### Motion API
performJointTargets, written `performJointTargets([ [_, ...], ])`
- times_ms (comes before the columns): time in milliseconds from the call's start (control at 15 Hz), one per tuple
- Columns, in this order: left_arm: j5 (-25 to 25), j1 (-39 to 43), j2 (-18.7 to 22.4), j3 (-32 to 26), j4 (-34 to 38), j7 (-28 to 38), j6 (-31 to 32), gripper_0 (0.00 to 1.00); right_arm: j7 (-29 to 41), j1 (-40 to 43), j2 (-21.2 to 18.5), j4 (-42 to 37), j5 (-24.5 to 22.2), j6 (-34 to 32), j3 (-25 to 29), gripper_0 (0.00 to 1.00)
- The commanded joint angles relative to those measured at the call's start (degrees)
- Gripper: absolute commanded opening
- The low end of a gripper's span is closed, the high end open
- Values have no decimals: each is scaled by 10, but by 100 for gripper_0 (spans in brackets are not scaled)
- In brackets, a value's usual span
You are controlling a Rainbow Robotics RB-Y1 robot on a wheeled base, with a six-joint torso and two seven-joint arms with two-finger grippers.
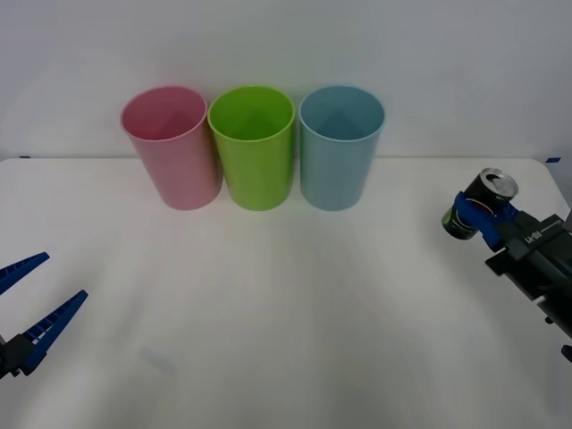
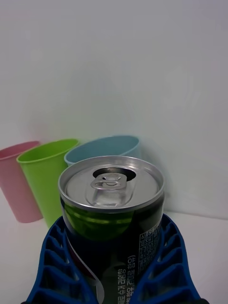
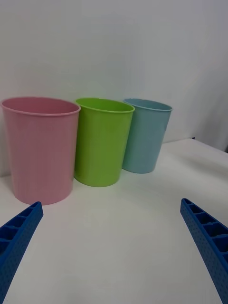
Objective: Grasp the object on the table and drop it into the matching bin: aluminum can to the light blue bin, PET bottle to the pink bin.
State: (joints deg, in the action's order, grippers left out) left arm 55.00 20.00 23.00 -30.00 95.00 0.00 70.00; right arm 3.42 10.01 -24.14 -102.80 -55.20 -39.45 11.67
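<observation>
The aluminum can [image 1: 481,214] is clamped in the right hand [image 1: 483,220], well right of the light blue bin [image 1: 340,148], over whose mouth it should be centred before release (left hand [image 1: 32,304] idle, spread apart).

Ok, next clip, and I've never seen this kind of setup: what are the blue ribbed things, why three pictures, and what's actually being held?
It is a two-armed robot, and the blue ribbed parts are its jaws. One picture looks down from above the arms at a white table; the other two come from cameras on each wrist. At the back of the table stand three bins in a row: a pink bin, a green bin and a light blue bin. The right gripper, at the table's right side, is shut on a small dark can with a silver top, lifted off the surface; its wrist camera shows the can close up. The left gripper waits open at the left, holding nothing.
</observation>
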Motion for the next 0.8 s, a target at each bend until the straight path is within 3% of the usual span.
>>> performJointTargets([
  [67,0,0,0,0,0,0,0,100,56,-22,-12,-21,-17,2,0,0],
  [467,0,0,0,0,0,0,0,100,160,-99,-15,-23,-84,29,-14,0],
  [667,0,0,0,0,0,0,0,100,172,-135,-17,-19,-108,98,-51,0],
  [800,0,0,0,0,0,0,0,100,176,-173,-16,8,-112,110,-65,0],
])
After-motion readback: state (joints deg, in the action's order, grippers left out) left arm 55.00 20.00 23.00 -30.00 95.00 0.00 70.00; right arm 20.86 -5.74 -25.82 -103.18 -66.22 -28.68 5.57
